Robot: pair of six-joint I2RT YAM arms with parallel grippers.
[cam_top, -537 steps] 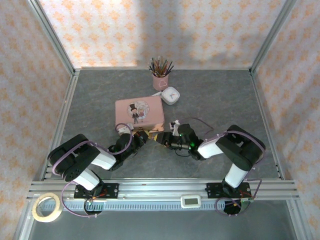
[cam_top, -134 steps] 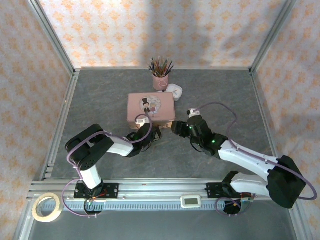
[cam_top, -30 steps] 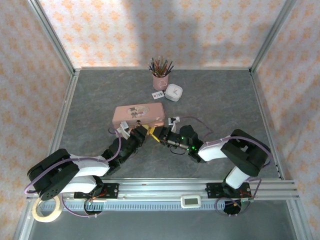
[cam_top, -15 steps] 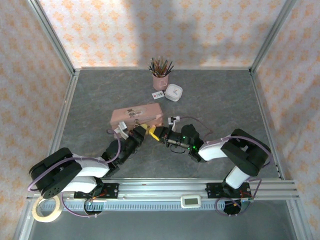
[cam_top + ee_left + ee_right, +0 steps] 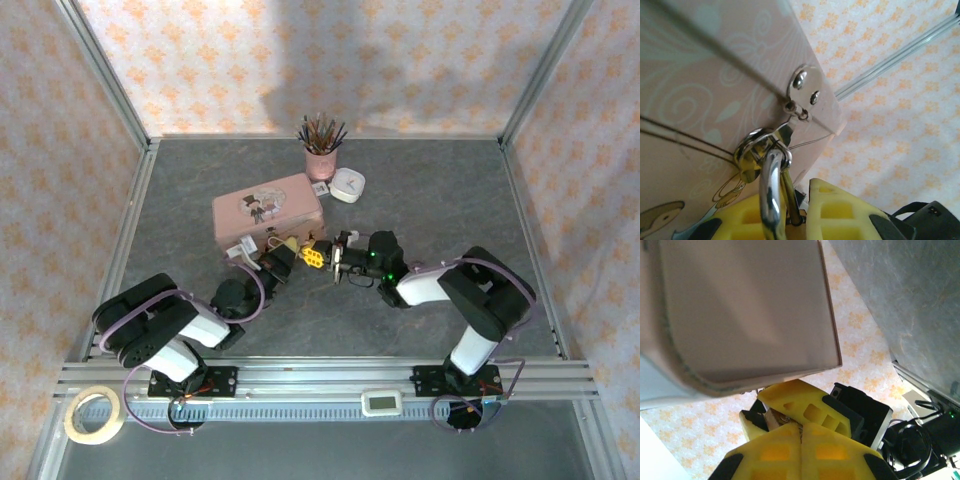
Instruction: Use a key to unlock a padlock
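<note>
padlock [image 5: 771, 200] on pink tin [image 5: 268, 208], pencil cup [image 5: 321, 160] behind

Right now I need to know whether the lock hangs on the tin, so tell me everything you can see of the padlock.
Of the padlock only the thin, shiny silver shackle shows clearly: it curves up through the metal ring of the hasp on the pink tin. Its body is hidden between the yellow fingers of the left end effector, which grips it.

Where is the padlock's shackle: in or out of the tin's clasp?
In: the shackle passes through the clasp ring on the pink tin.
</note>
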